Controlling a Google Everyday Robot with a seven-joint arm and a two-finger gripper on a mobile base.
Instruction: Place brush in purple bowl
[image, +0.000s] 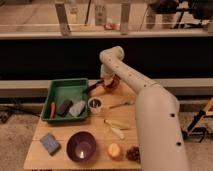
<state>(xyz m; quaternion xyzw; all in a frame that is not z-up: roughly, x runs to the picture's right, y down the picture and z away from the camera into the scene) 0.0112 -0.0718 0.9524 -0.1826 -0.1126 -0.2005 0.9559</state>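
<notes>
Hovering over the brown bowl (114, 84), my gripper (104, 86) meets the brush (93, 89), whose black handle slants toward the green tray (67, 82); whether it grips, I cannot tell. A white cup (95, 104) stands between there and the purple bowl (73, 150), which sits near the front edge between a sponge (50, 143) and an orange (115, 151).

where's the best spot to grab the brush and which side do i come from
Probably mid-handle on the brush, from above, closing across its slim width: the black handle lies slanted between the green tray and the reddish-brown bowl, crowded at both ends. The gripper is by its bowl end.
</notes>
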